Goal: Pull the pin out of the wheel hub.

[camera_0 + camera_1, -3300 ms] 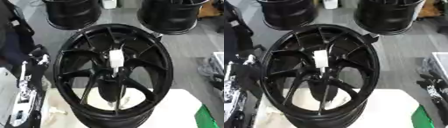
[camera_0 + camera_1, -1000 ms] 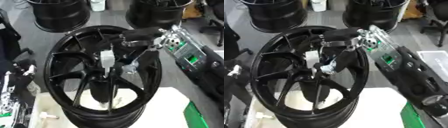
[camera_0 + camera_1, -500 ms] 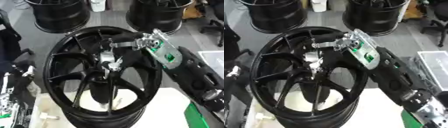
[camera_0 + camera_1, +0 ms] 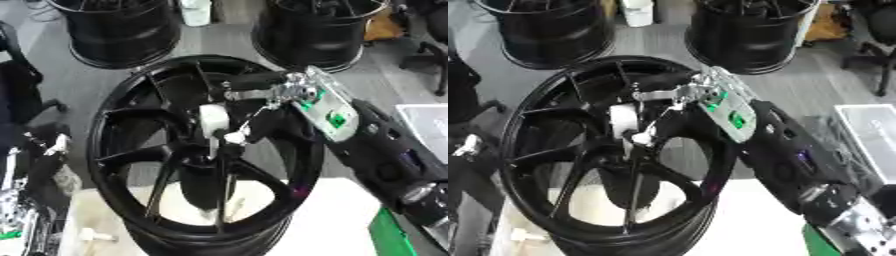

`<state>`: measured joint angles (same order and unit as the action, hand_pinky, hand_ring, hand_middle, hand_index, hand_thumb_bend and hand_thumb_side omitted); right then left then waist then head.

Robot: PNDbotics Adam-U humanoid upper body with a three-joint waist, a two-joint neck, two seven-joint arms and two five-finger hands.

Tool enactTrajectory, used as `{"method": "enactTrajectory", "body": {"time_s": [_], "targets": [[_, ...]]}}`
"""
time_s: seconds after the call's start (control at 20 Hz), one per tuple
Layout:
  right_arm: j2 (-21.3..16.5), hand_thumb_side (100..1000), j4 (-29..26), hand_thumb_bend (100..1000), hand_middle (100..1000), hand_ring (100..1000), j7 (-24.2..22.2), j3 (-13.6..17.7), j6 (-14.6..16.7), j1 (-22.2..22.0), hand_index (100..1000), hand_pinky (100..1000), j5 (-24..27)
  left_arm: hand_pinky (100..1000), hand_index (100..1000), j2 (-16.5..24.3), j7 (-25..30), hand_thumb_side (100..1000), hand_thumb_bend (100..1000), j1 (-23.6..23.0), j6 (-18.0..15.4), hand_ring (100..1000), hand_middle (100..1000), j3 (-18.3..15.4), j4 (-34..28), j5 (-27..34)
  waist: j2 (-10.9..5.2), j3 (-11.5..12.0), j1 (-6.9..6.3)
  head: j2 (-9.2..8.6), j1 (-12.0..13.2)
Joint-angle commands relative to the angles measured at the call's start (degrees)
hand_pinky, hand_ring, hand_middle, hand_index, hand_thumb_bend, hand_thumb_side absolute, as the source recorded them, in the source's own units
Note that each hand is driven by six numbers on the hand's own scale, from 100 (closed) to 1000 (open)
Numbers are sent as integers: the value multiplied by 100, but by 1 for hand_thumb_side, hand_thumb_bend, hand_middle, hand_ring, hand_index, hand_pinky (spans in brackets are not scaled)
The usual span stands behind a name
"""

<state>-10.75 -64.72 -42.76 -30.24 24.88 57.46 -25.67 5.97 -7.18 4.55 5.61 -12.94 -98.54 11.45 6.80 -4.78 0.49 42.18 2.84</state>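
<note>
My right hand [image 4: 262, 95] reaches over the hub [image 4: 219, 150], fingers curled by the white pin [image 4: 213, 120]; whether they grip it, I cannot tell. A skewed pull could jam it.

Three black alloy wheel rims are in view: one large spoked rim [image 4: 131, 150] in front, standing on a white-topped bench [image 4: 332, 225], and two more black rims on the grey floor behind it, one at the far left [image 4: 118, 32] and one at the far right [image 4: 328, 30]. One white boxy pin [image 4: 213, 120] sits at the front rim's hub. One black robot hand [image 4: 262, 87] with silver joints reaches in from the right. One white container [image 4: 196, 11] stands between the two far rims.
</note>
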Motion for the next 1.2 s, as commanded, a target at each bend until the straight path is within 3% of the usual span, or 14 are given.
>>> {"method": "enactTrajectory", "body": {"time_s": [0.05, 0.2, 0.5, 0.95, 1.2], "targets": [[-22, 318, -3, 100, 580, 748, -920, 120, 965, 119, 921, 845, 15, 704, 634, 27, -20, 100, 253, 62, 2, 603, 581, -29, -74, -12, -43, 7, -14, -51, -15], [-34, 238, -52, 100, 464, 685, -920, 206, 927, 140, 830, 823, 189, 704, 634, 25, -22, 100, 255, 61, 2, 602, 582, -30, -73, -10, -43, 8, -16, -44, -17], [-143, 229, -247, 100, 411, 632, -920, 308, 693, 269, 713, 806, 643, 703, 633, 27, -21, 100, 257, 62, 4, 602, 582, -25, -69, -6, -53, 7, -11, -34, -14], [-479, 158, -531, 100, 408, 625, -920, 635, 272, 665, 704, 801, 1327, 703, 633, 41, 22, 100, 256, 51, 31, 604, 585, -13, -45, -29, -83, -9, 5, 6, 13], [-1049, 100, -611, 100, 414, 628, -813, 1234, -65, 974, 709, 796, 1622, 703, 632, 74, -25, 100, 256, 17, 25, 604, 585, -80, -39, -46, -103, -169, 44, 20, 140]]}}
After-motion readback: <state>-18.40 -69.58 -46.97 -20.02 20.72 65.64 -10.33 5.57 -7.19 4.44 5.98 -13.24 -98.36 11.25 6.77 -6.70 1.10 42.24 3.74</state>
